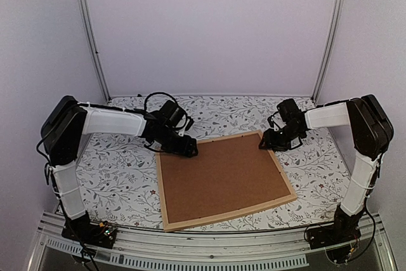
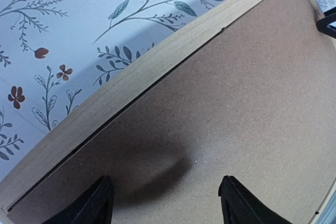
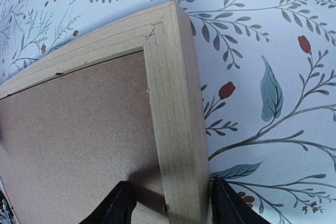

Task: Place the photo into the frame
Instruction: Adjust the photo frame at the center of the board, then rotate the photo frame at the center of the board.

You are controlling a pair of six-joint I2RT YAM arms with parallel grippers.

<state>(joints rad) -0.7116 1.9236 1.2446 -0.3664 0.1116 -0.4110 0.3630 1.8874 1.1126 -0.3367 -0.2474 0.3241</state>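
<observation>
Your left gripper (image 1: 188, 149) hangs left of the middle of the top view. Its jaws are wide with nothing between them, just above the brown board (image 1: 222, 179) by the far left corner of the frame (image 1: 160, 188). In its wrist view the two black fingertips (image 2: 97, 203) sit at the bottom edge. There the board fills the lower right and the wood bar runs from lower left to upper right.

Your right gripper (image 1: 265, 144) sits right of the middle of the top view, at the frame's far right corner. Its jaws stand partly apart and straddle the wood bar. The wrist view shows a gap between the left-hand finger (image 3: 118, 205) and the bar, so it grips nothing.

The table (image 1: 120, 176), under a flower-print cover, fills the lower half of the top view. The frame lies flat on it in the middle, turned a little off square. The board lies inside its four bars.

You have one table, one frame, one board, two arms and two grippers.
</observation>
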